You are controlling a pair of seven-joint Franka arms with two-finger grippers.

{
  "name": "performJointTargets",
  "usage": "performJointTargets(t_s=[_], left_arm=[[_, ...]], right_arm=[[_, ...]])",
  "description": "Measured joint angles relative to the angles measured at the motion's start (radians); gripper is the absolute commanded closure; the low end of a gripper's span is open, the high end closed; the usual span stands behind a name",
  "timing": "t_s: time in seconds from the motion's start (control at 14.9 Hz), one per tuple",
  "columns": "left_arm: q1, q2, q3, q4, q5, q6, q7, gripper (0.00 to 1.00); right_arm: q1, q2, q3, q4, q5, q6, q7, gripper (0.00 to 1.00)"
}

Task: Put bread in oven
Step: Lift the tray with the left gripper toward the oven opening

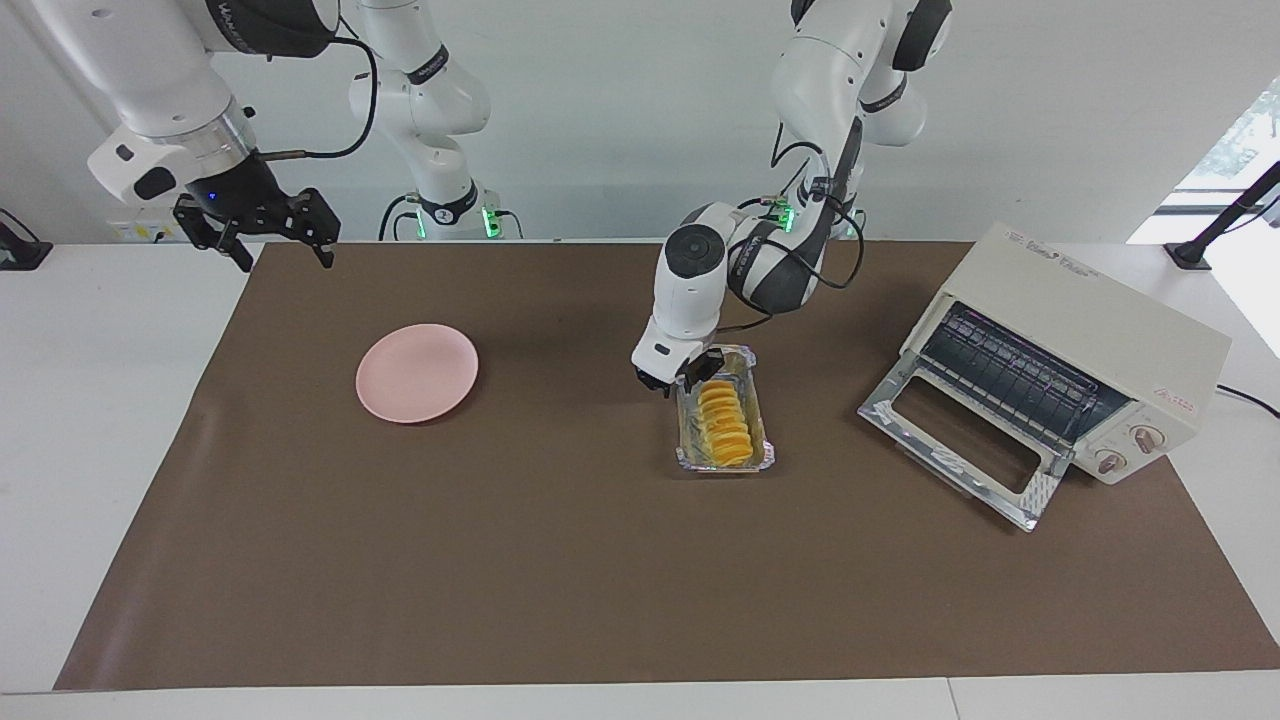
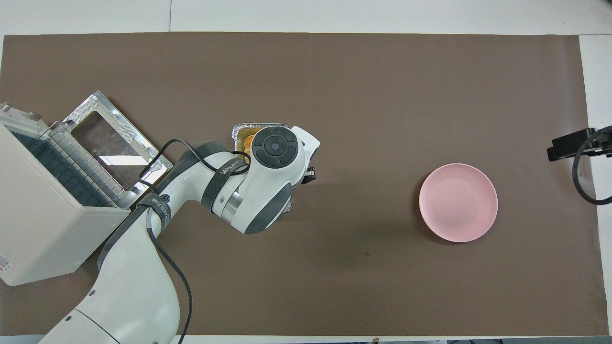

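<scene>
Bread (image 1: 724, 424): yellow-orange, ridged, lying lengthwise in foil tray (image 1: 765, 440) on brown mat (image 1: 560, 560), mid-table, well clear of oven (image 1: 1090, 340). Mostly hidden under left arm in overhead view, only an orange sliver (image 2: 248, 141) and tray rim (image 2: 239, 130) showing. Left gripper (image 1: 684, 376) lowered to the tray end nearer the robots, at the bread's near end; fingers dark and bunched against the rim, so apart or together cannot be told, nor whether touching the bread. Oven at left arm's end of table, set at an angle, glass door (image 1: 960, 440) dropped flat onto the mat, wire rack (image 1: 1010, 375) exposed, two knobs (image 1: 1130, 450) at the front. Seen from above, oven (image 2: 43, 224) with door (image 2: 107, 143) open beside the left arm's elbow. Pink plate (image 1: 417, 372) toward right arm's end, well apart from tray, bare. Right gripper (image 1: 268, 232) raised over the mat's side edge at its own end, waiting, fingers spread apart, holding nothing
</scene>
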Motion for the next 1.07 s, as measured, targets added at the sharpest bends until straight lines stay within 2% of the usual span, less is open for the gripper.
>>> performJointTargets(t_s=[0.34,0.67,0.81,1.07], left_arm=[[0.003,-0.007,0.012,0.015,-0.035,-0.010,-0.046,1.00],[0.075,-0.032,0.041,0.192,-0.067,-0.206,-0.057,1.00],[0.079,-0.035,0.107,0.233,-0.023,-0.302,-0.059,1.00],[0.129,-0.028,0.269,0.242,0.054,-0.327,-0.060,1.00]], right_arm=[[0.000,0.000,0.000,0.000,0.003,0.000,0.000,0.00],[0.000,0.000,0.000,0.000,0.003,0.000,0.000,0.00],[0.000,0.000,0.000,0.000,0.005,0.000,0.000,0.00],[0.000,0.000,0.001,0.000,0.007,0.002,0.000,0.00]])
